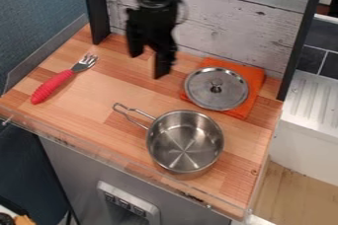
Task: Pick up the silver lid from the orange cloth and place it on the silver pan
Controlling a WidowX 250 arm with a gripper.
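My black gripper point(147, 65) hangs at the back of the wooden counter, its two fingers apart with nothing between them. To its right a round metal lid point(216, 89) with a small knob lies on an orange cloth point(253, 77). An upright steel pot point(185, 141) stands nearer the front edge, empty inside, its wire handle pointing to the back left. On the left lies a fork point(54, 85) with a red handle, its tines toward the back.
The wooden counter point(92, 101) has a clear raised strip along its front edge. Behind it rises a whitewashed plank wall point(231, 26) between dark posts. A white sink unit point(310, 108) stands to the right.
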